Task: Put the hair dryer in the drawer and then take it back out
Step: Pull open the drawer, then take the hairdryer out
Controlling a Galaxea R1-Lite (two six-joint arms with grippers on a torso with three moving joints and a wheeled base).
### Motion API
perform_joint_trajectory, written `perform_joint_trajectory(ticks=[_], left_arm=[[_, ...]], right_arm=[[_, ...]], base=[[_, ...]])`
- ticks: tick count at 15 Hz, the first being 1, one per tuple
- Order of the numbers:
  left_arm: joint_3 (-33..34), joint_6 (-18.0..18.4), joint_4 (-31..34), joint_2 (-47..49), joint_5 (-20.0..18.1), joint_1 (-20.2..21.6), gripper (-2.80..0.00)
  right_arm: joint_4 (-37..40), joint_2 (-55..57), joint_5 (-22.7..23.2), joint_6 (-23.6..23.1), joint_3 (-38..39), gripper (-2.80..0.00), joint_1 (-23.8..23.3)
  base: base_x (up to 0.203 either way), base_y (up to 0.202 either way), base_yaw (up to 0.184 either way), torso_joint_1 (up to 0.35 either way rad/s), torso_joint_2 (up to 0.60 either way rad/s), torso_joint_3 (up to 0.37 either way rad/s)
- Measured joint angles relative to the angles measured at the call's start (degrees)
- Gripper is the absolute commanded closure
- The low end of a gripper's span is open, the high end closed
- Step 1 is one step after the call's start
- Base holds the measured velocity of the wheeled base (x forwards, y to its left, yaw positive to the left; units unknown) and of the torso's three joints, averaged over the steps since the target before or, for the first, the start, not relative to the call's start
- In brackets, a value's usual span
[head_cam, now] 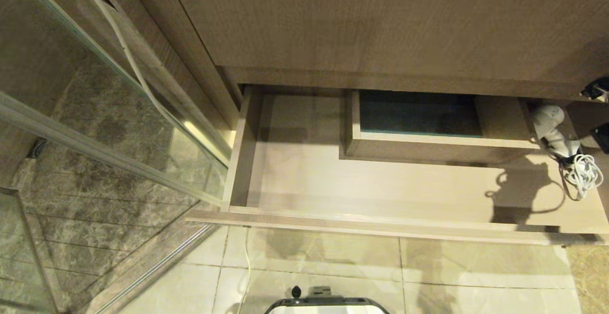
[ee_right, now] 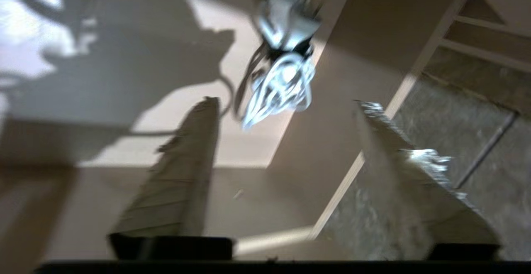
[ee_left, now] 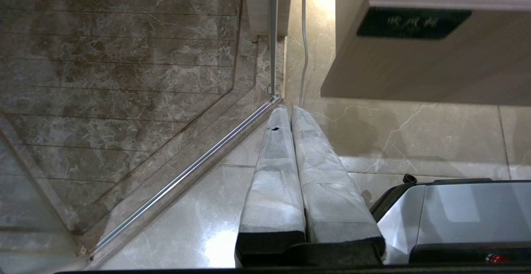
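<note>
Grey padded fingers (ee_right: 182, 170) of the right gripper (ee_right: 286, 141) are standing apart and empty, hovering above the small white hair dryer (head_cam: 552, 131).
Lying in the wide light wood-grain drawer (head_cam: 380, 226), by its right end beside the boxed cut-out (head_cam: 418, 140), the dryer is trailing its bundled white cord (head_cam: 583, 173); a loop could catch a finger. Open floor is stretching left of the dryer. Left gripper (ee_left: 289, 112) is resting pressed together over the tiles.

We see the small white hair dryer (head_cam: 552, 126) lying with its bundled cord at the right end of the pulled-out wood-grain drawer (head_cam: 361, 185).
</note>
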Motion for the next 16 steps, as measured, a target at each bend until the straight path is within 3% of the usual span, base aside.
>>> perform_joint_trajectory(ticks=[3, 11, 16], left_arm=[[0.0, 0.0, 0.0, 0.0, 0.0, 0.1, 0.0], [0.0, 0.0, 0.0, 0.0, 0.0, 0.0, 0.0], [0.0, 0.0, 0.0, 0.0, 0.0, 0.0, 0.0]], right_arm=[[0.0, 4.6, 0.6, -1.7, -2.9, -2.8, -1.6], [0.7, 11.4, 2.3, -0.7, -4.6, -2.8, -6.4], [4.7, 15.7, 8.0, 1.7, -5.4, -2.8, -8.3]], base=[[0.0, 0.0, 0.0, 0.0, 0.0, 0.0], [0.0, 0.0, 0.0, 0.0, 0.0, 0.0], [0.0, 0.0, 0.0, 0.0, 0.0, 0.0]])
